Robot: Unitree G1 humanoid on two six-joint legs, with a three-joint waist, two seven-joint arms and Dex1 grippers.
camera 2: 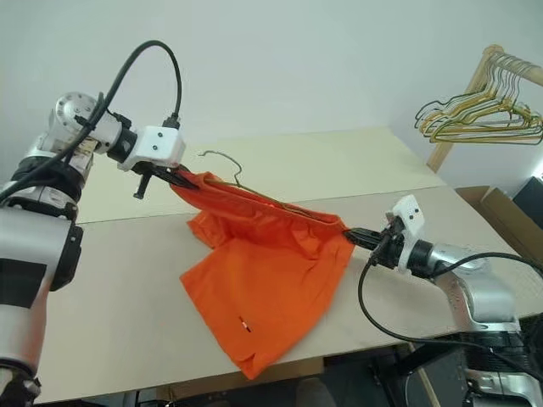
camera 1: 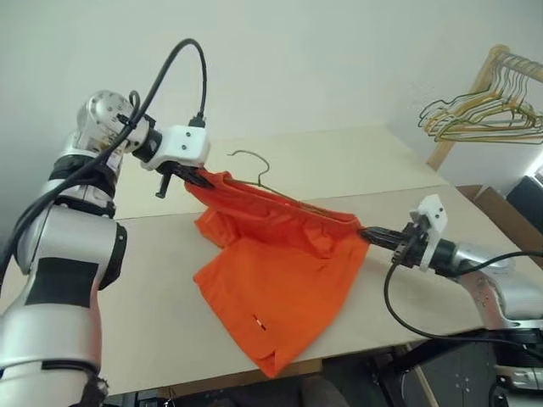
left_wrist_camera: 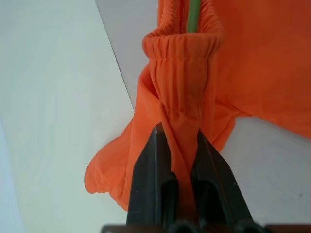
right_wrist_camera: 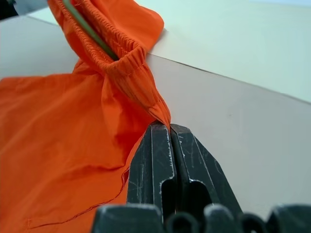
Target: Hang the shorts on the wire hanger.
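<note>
left gripper (camera 1: pixel 197 178) pinches one waistband end of the bright orange fabric shorts (camera 1: pixel 276 284), upper left of centre. right gripper (camera 1: pixel 371 234) clamps the other end at centre right; the thin olive-green wire hanger (camera 1: pixel 254 167) sits inside the waistband.

A pale worktop (camera 1: pixel 153 288) spans the scene. At the far right, a bunch of wire hangers (camera 1: pixel 488 114) hangs on a wooden rack (camera 1: pixel 475 93).

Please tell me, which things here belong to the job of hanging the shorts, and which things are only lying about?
Belong to the job:
- shorts, stretched between both pincers
- wire hanger, inside the waistband
- left pincer, shut on the shorts
- right pincer, shut on the shorts

Only lying about:
- bunch of hangers on a wooden rack
- cardboard box
</note>
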